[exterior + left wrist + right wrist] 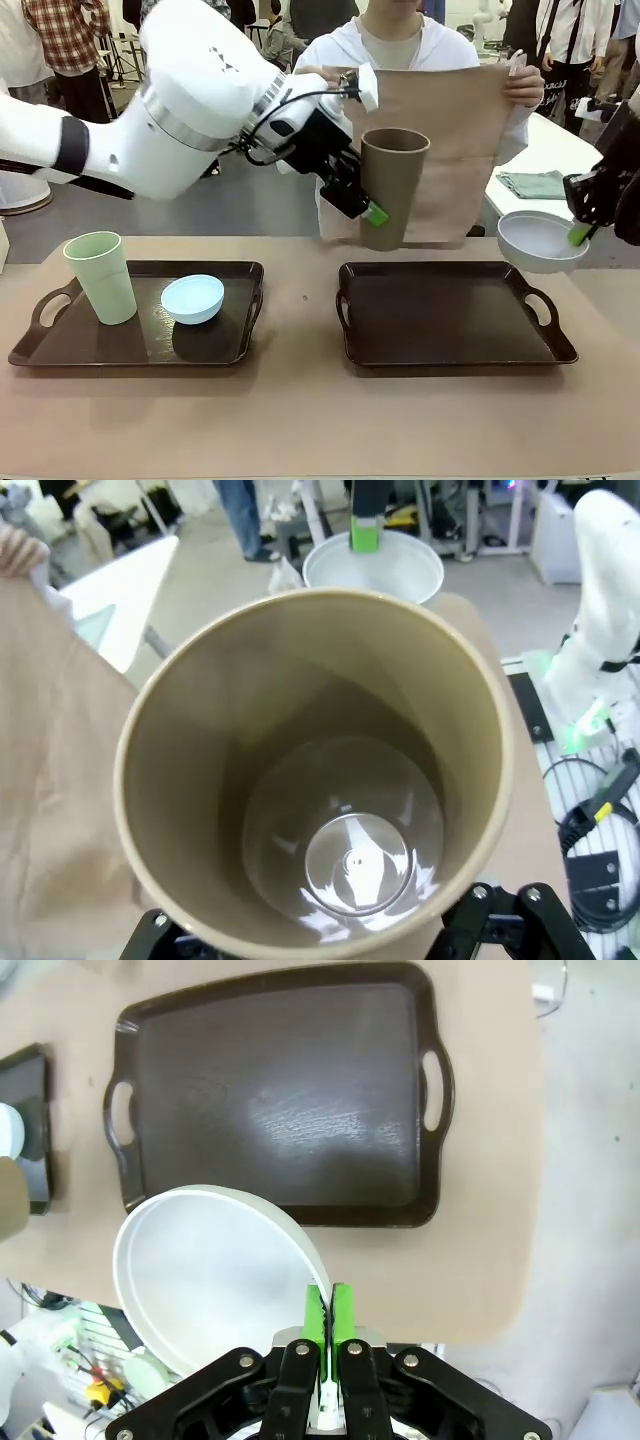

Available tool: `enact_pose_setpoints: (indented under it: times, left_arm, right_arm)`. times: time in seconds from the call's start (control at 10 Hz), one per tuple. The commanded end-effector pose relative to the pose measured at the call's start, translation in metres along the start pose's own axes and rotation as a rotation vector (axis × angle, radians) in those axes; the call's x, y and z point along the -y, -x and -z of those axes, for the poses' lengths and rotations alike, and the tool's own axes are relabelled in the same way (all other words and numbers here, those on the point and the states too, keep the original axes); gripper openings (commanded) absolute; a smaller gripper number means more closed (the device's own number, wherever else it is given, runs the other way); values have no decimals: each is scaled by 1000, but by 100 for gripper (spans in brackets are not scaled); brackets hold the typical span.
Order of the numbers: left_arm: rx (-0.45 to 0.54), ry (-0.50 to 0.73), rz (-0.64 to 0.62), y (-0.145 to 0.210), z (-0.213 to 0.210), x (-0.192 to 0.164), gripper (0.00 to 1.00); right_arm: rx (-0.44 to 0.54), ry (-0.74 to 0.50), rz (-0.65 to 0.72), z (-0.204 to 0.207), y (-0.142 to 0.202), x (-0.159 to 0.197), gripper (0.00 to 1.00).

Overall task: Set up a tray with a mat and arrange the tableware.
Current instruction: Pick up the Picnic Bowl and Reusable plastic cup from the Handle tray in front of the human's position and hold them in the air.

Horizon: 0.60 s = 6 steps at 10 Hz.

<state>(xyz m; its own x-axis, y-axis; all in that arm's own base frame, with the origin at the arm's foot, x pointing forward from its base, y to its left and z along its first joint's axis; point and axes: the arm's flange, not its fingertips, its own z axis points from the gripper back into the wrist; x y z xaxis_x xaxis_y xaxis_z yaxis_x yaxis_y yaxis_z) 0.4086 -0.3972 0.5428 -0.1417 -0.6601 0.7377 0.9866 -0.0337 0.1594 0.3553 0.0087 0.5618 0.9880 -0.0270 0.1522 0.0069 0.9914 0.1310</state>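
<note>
A: Left tray (30, 350) carried the pale green cup (102, 277) at nine o'clock and the light blue bowl (192, 298) near centre. Left gripper (370, 210)?
B: Clamped across the brown cup (393, 185), upright and aloft at eleven o'clock of the empty right tray (445, 268). A person held the tan mat (465, 150) up behind it.
A: Right gripper (580, 235)?
B: Pinched tight on the whitish-blue bowl (540, 240) rim, aloft off the tray's two o'clock.
A: Advice?
B: Mat probably goes first. Hold both pieces clear, cup vertical, bowl level.
</note>
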Motion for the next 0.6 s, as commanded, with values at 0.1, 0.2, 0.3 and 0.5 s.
enact_pose_setpoints:
  times: [0.1,0.2,0.3,0.5]
  left_arm:
    - [0,0,0,0,0,0,26]
    - [0,0,0,0,0,0,26]
    - [0,0,0,0,0,0,26]
    - [0,0,0,0,0,0,26]
  right_arm:
    - [-49,-18,-13,11,-16,0,0]
    - [2,2,-6,-4,2,-3,0]
    - [2,2,-6,-4,2,-3,0]
    - [2,2,-6,-4,2,-3,0]
